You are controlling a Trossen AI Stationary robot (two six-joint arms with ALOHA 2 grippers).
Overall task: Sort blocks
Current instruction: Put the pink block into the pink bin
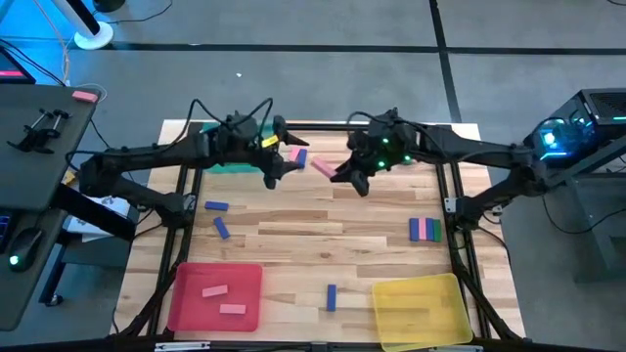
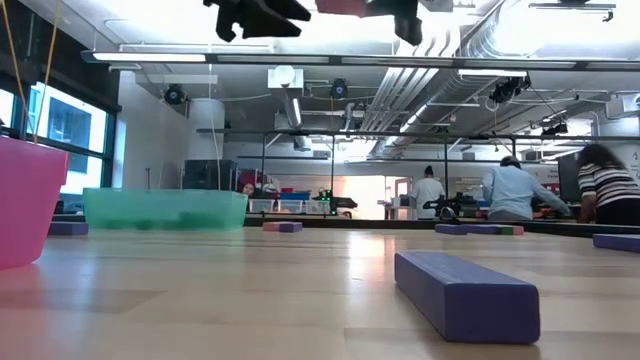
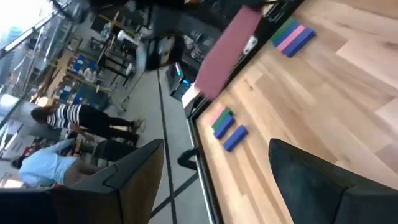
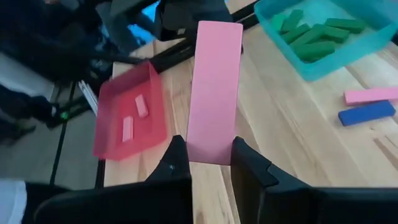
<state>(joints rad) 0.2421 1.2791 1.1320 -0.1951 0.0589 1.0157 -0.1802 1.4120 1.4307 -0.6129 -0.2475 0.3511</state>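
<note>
My right gripper [image 4: 210, 163] is shut on a pink block [image 4: 214, 87] and hangs high over the far middle of the table [image 1: 344, 176]. The block also shows in the high view [image 1: 322, 167] and at the top of the low view [image 2: 345, 5]. My left gripper [image 1: 274, 171] stands open and bare next to it, above the table, with its fingers wide apart in the left wrist view [image 3: 217, 186]. A green tray [image 4: 317, 31] at the far left holds several green blocks. The red tray [image 1: 217, 295] at the near left holds two pink blocks. My right gripper pinches the pink block's two long narrow sides between its two fingers at the block's near end [image 4: 211, 155]. The block sticks out forward past the fingertips, in line with them, one broad face toward the wrist camera. It is lifted clear of the table.
A yellow tray [image 1: 421, 308] sits at the near right. Loose blocks lie flat on the wood: two blue ones [image 1: 219, 217] at the left, one blue [image 1: 332, 296] near the front, a green, pink and blue row [image 1: 424, 230] at the right, and a pink and a blue one [image 4: 367, 104] by the green tray.
</note>
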